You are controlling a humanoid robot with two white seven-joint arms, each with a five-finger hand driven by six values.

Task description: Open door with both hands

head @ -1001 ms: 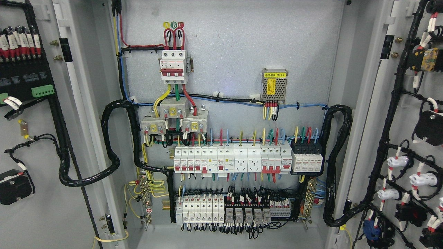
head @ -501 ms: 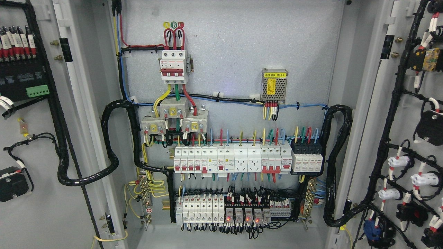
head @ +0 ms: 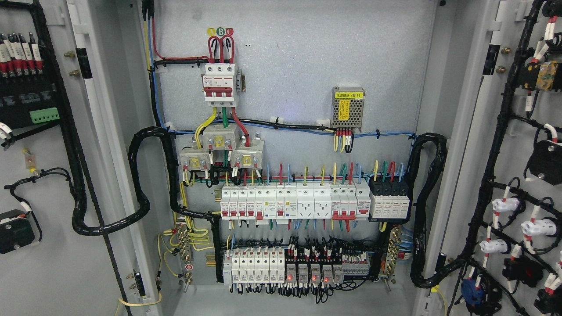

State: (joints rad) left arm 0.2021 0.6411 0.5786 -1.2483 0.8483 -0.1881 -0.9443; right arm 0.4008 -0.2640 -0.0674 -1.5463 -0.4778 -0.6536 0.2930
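Both doors of the cabinet stand swung wide: the left door (head: 39,263) fills the picture's left edge with its inner face turned toward the camera, carrying a black terminal block (head: 26,103) and a looped black cable harness (head: 109,224), and the right door (head: 505,145) does the same at the right edge, studded with white and black component backs along a wiring loom (head: 487,188). Each door's long axis runs vertically, hinged at the cabinet's side walls, so any further swing would carry it outward and away from the centre. Between them the back panel (head: 298,74) is fully exposed, with the three-pole main breaker (head: 221,85) up top, a row of white breakers (head: 294,202) beneath and small relays showing red lights (head: 311,276) near the bottom. Neither robot hand shows anywhere, so I cannot tell the state of the fingers or which hand lies nearer either door. Judging by how the doors sit, the opening looks essentially done
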